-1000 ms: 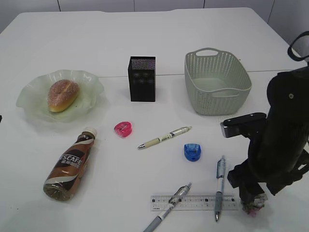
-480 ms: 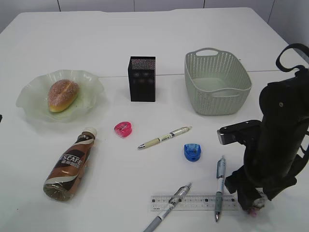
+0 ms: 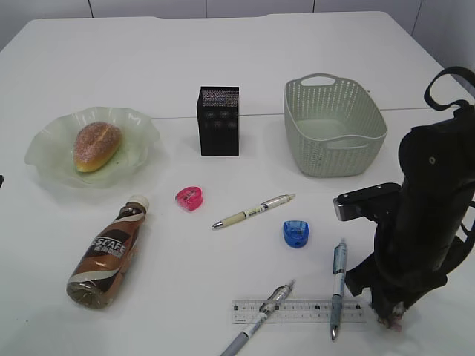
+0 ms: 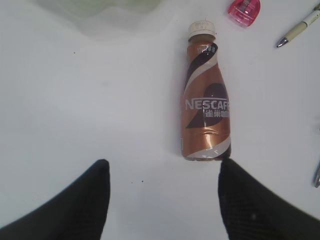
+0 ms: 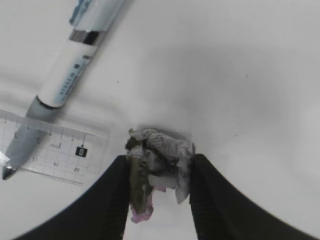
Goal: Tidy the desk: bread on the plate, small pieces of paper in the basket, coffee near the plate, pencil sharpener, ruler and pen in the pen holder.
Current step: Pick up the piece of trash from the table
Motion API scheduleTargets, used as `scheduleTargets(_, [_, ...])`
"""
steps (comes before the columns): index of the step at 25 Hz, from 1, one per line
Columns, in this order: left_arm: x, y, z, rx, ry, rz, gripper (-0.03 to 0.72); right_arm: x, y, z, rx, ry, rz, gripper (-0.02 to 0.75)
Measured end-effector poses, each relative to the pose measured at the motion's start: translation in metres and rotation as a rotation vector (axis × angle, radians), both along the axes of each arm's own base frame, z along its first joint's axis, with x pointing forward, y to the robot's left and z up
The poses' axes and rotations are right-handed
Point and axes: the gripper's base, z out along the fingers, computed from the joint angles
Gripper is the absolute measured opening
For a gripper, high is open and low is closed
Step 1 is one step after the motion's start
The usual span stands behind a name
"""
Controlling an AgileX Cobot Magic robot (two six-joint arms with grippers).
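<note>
My right gripper is shut on a crumpled piece of paper on the desk, just right of the clear ruler. In the exterior view the right gripper stands at the front right. The bread lies on the green plate. The coffee lies on its side just ahead of my open left gripper. Two pencil sharpeners, pink and blue, and three pens lie loose. The basket and pen holder stand behind.
One blue pen lies across the ruler's right end, close to my right arm. Another pen crosses the ruler's left end. The desk's front edge is near the right gripper.
My right arm has come down and slightly left over the paper wad, and its fingers have closed onto it. The left gripper and the other objects have not moved.
</note>
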Motion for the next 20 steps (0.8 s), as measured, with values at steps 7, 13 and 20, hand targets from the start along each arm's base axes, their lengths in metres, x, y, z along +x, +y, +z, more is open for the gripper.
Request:
scheduleTargets(7, [0.0000, 0.0000, 0.0000, 0.000, 0.000, 0.000, 0.496, 0.0000, 0.0000, 0.0000, 0.000, 0.000, 0.000, 0.149])
scheduleTargets(13, [0.0000, 0.0000, 0.0000, 0.000, 0.000, 0.000, 0.496, 0.0002, 0.0000, 0.0000, 0.001, -0.002, 0.000, 0.070])
scheduleTargets(20, [0.0000, 0.0000, 0.0000, 0.000, 0.000, 0.000, 0.496, 0.0000, -0.0001, 0.0006, 0.000, -0.002, 0.011, 0.039])
